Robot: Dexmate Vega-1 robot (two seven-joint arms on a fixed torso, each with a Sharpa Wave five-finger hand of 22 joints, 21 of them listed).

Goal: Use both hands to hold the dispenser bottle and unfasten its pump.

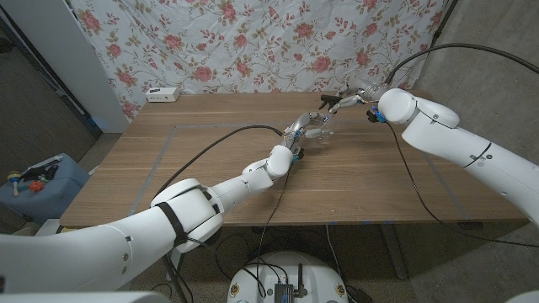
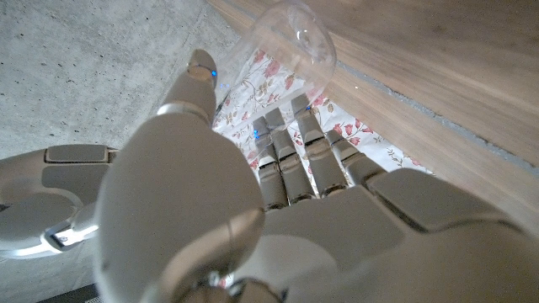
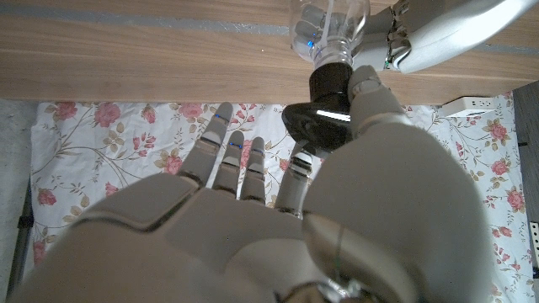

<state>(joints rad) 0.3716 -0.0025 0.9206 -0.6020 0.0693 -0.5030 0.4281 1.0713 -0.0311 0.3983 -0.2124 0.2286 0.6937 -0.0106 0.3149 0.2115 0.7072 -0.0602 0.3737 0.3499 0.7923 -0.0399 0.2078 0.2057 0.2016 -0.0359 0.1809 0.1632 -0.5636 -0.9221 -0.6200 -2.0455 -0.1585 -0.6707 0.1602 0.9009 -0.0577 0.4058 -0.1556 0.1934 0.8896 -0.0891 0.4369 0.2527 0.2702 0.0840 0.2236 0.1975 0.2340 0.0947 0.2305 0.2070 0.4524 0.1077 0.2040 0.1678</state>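
My left hand (image 1: 303, 135) grips a clear dispenser bottle (image 1: 321, 125) above the middle of the wooden table (image 1: 210, 181). In the left wrist view its fingers (image 2: 290, 156) wrap the bottle's transparent body (image 2: 290, 38). The black pump (image 1: 338, 103) points toward my right hand (image 1: 362, 97), which comes in from the far right. In the right wrist view the thumb (image 3: 370, 88) and a finger pinch the black pump (image 3: 324, 114), whose collar sits on the clear bottle's (image 3: 328, 25) neck. The other right fingers (image 3: 232, 164) are spread.
A white power strip (image 1: 162, 94) lies at the table's far left corner. Tape lines (image 1: 168, 147) mark a rectangle on the tabletop. A floral cloth (image 1: 253, 42) hangs behind. A blue bin (image 1: 38, 181) stands on the floor to the left. A black cable (image 1: 404, 160) trails across the table.
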